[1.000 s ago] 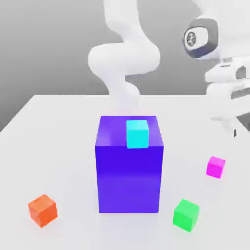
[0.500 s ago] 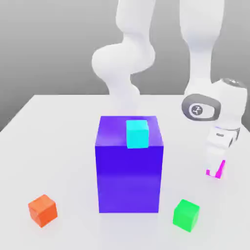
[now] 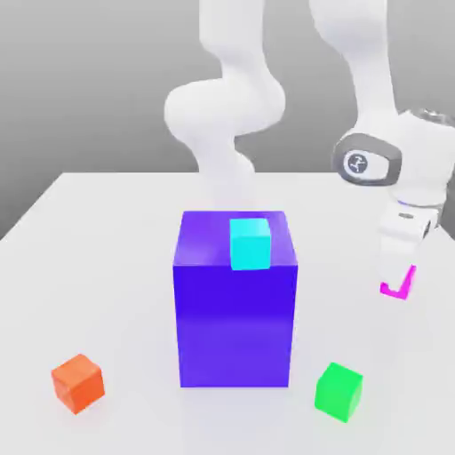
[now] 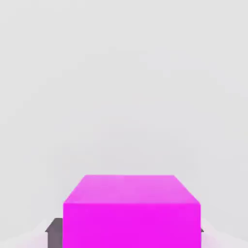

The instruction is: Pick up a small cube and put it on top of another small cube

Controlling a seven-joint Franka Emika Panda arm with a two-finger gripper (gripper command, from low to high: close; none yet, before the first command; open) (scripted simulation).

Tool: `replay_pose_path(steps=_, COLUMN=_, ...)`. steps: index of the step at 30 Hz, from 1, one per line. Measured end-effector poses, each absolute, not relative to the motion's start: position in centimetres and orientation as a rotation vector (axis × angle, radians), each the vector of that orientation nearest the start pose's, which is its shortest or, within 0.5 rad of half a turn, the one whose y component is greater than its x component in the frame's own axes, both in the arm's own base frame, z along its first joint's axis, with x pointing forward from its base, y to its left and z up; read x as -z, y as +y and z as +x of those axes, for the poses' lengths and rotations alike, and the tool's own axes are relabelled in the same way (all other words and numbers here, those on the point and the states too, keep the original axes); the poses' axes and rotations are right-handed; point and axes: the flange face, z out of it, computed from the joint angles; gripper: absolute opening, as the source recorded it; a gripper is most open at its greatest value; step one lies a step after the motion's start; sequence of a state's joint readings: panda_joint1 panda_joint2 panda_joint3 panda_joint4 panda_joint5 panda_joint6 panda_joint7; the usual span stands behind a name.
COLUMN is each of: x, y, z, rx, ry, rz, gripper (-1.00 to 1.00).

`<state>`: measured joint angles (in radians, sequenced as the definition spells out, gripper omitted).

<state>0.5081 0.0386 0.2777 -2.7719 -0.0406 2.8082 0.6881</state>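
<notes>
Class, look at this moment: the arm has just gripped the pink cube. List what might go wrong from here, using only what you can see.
1. The jaws hold the pink cube over most of its height, but it might still slip during the carry.
2. The cyan cube sits close to the front edge of the tall purple block; a hard placement could push it off.
3. A low path toward the orange cube or green cube risks hitting the purple block.

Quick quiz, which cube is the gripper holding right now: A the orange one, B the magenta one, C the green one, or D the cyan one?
B: the gripper is shut on the magenta cube at the exterior view's right, lifted off the table, while the orange cube and green cube sit on the table and the cyan cube rests on the blue block.
</notes>
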Motion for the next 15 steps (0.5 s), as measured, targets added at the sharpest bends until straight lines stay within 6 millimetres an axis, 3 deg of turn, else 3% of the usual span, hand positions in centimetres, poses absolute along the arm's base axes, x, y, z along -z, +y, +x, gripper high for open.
replay_pose_path(steps=3, x=-21.9, y=23.1, z=33.7, rx=0.001, ry=-0.096, rz=-3.143, gripper=-1.0)
replay_pose_path(steps=6, x=-23.7, y=17.1, z=39.5, rx=-0.001, ry=0.017, rz=-3.143, gripper=-1.0)
replay_pose_path(steps=7, x=-23.6, y=15.9, z=40.5, rx=-0.001, ry=0.033, rz=-3.141, gripper=-1.0)
replay_pose_path(steps=11, x=-19.7, y=16.1, z=41.0, rx=-0.001, ry=-0.003, rz=-3.142, gripper=-1.0)
replay_pose_path(steps=12, x=-18.6, y=16.1, z=41.0, rx=-0.001, ry=-0.004, rz=-3.142, gripper=1.0)
replay_pose_path(steps=15, x=-18.6, y=16.1, z=41.0, rx=-0.001, ry=-0.004, rz=-3.142, gripper=1.0)
